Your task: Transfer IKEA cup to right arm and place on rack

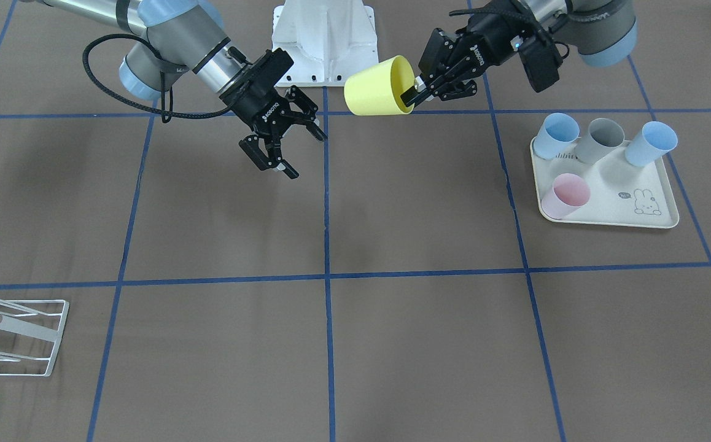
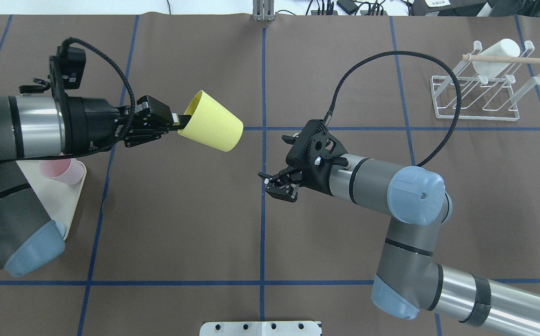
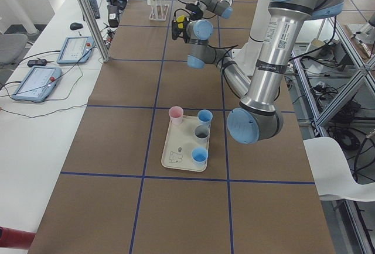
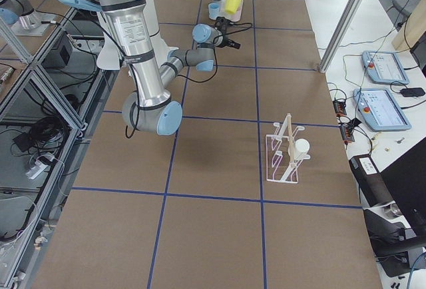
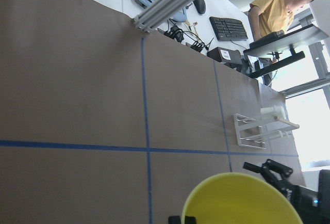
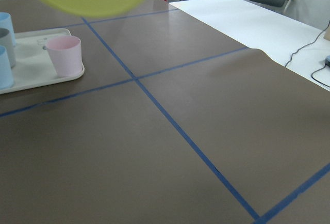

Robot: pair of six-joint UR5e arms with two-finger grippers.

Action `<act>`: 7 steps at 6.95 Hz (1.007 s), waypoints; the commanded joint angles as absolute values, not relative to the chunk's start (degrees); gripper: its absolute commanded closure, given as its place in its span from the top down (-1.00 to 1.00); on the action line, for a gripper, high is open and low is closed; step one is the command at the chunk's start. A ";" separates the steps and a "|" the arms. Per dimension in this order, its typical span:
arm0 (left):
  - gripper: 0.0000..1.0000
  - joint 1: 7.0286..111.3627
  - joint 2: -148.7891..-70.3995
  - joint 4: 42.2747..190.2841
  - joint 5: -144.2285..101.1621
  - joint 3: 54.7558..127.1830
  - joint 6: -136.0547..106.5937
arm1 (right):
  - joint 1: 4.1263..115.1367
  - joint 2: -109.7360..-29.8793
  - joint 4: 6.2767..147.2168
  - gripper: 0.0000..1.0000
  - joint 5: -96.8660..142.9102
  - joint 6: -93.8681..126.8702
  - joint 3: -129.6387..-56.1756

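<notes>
Two end effectors of mine, L end effector (image 2: pixel 175 123) clamped on rim of yellow cup (image 2: pixel 214 122), cup sideways above surface (image 2: pixel 181 224), R end effector (image 2: pixel 277 185) spread wide & empty, near cup's base, rack (image 2: pixel 477 100) far right w/ white cup (image 2: pixel 491 53).

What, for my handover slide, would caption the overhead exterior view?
Left claw holds a yellow plastic cup by its rim, base toward the open right claw; white wire rack far right.
</notes>
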State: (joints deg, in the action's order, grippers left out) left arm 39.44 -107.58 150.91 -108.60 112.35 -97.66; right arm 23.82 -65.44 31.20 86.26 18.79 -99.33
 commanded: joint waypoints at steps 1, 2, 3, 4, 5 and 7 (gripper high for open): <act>-1.00 37.54 -109.86 150.91 -106.71 109.43 -97.65 | 22.33 -65.04 24.80 0.98 85.34 18.63 -98.53; -1.00 36.40 -109.95 150.91 -105.39 108.81 -97.56 | 22.15 -64.26 24.70 0.98 85.34 18.63 -98.61; -1.00 36.21 -109.95 150.91 -105.38 108.72 -97.56 | 21.71 -62.33 24.70 0.98 85.34 18.63 -98.53; -1.00 34.99 -109.86 150.91 -105.03 108.55 -97.38 | 21.54 -62.23 24.70 0.98 85.34 18.63 -98.53; -1.00 33.94 -109.95 150.91 -104.16 107.50 -97.03 | 21.53 -62.05 24.70 0.98 85.34 18.63 -98.53; -1.00 33.75 -109.78 150.91 -103.89 107.14 -96.77 | 21.53 -62.05 24.61 0.98 85.34 18.63 -98.70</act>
State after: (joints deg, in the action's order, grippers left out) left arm 33.99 -109.90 150.91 -104.07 107.36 -96.92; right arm 21.56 -62.10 24.64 85.34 18.63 -98.64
